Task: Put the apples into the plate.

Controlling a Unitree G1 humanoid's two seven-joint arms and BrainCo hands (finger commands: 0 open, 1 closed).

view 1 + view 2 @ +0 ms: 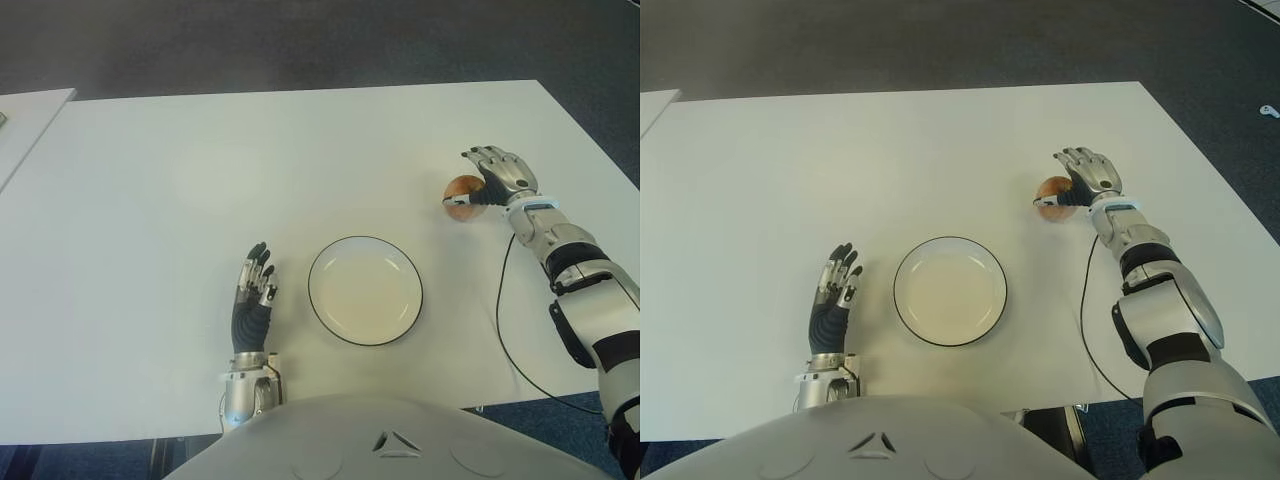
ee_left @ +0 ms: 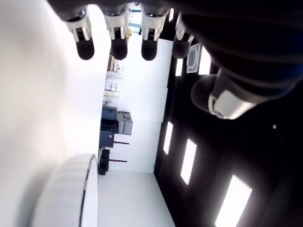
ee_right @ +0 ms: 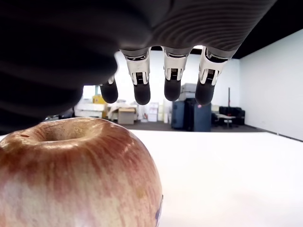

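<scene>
One red-yellow apple [image 1: 462, 192] stands on the white table [image 1: 200, 170], to the right of and beyond the plate. My right hand [image 1: 492, 172] hovers just over it from the right, its thumb reaching across above the fruit. In the right wrist view the fingers [image 3: 173, 90] reach out straight above the apple [image 3: 71, 175] without closing on it. The white plate [image 1: 365, 290] with a dark rim lies near the table's front edge and holds nothing. My left hand [image 1: 252, 292] shows just left of the plate, fingers extended and holding nothing.
A thin black cable [image 1: 503, 320] runs over the table from my right wrist toward the front edge. Another white table's corner [image 1: 25, 115] shows at the far left. Dark carpet lies beyond the table's far edge.
</scene>
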